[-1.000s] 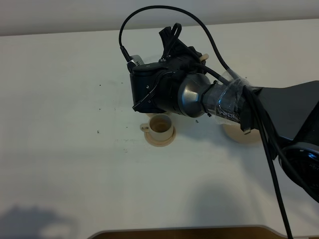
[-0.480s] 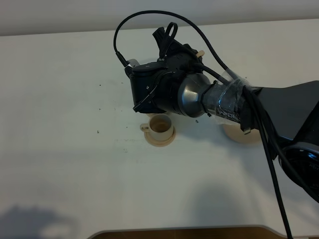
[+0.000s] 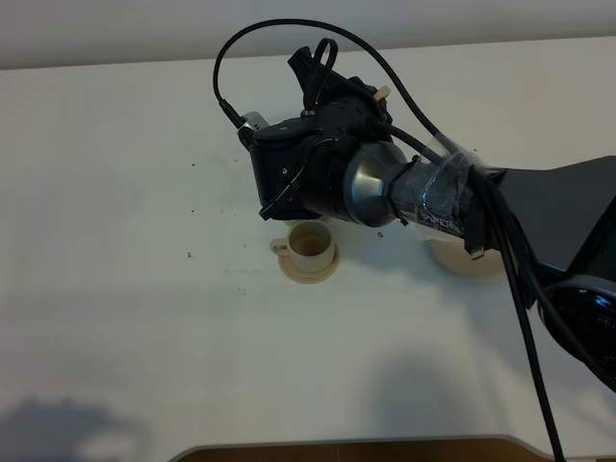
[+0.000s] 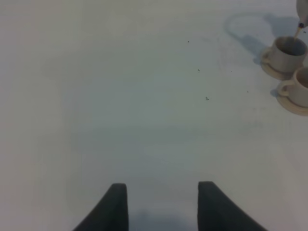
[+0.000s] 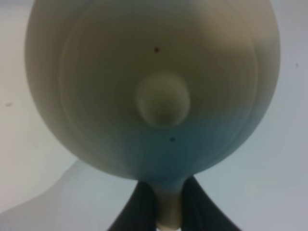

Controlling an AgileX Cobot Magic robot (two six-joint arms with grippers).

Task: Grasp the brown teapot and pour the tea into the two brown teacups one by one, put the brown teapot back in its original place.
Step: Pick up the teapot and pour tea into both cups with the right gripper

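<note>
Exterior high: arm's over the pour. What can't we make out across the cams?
- Right wrist: brown teapot fills the blurred frame, hiding spout and cups.
- Left wrist: far teacup sits near the frame edge; the teapot above it is cut off, tea flow and fill too small to tell.
- Exterior high: right arm covers teapot and far teacup; only the near teacup shows. Large saucer half hidden under the arm.

left claw (image 4: 162, 186) parted, empty | far teacup (image 4: 288, 52) beside near teacup (image 4: 299, 87)
</note>
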